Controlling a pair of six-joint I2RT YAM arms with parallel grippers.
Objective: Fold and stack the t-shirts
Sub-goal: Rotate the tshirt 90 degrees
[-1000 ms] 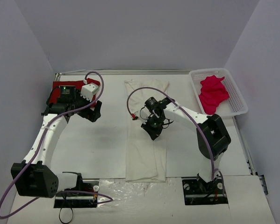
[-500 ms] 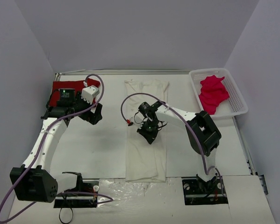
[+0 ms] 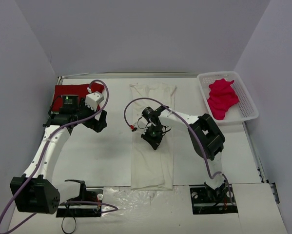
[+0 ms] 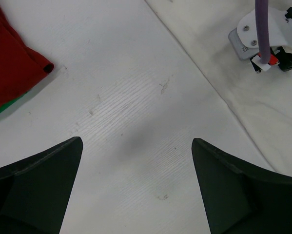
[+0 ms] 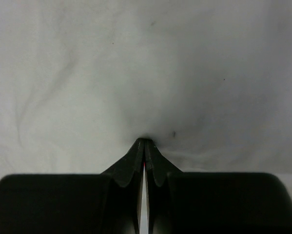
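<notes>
Across the middle of the top view, the cream-white t-shirt (image 3: 151,165) lies as a long narrow strip on the desk (image 3: 102,156), running from the far edge toward the arm bases. It looks partly folded, with a crosswise fold likely to come. The right tool (image 3: 153,142) sits on the strip a little below its middle. Its wrist view shows the fingers (image 5: 136,156) pressed together, tips down on the cloth, which dimples around them. That reads as pinning or smoothing the fabric, but I cannot tell whether any cloth is nipped between them.

The left tool (image 3: 98,122) hangs spread wide over bare desk, between the strip and the red t-shirt (image 3: 75,90) in the upper left. It holds nothing and looks ready to help.

At upper right, the pinkish-red t-shirt (image 3: 222,97) lies crumpled in the basket (image 3: 236,118), apparently not yet folded.
</notes>
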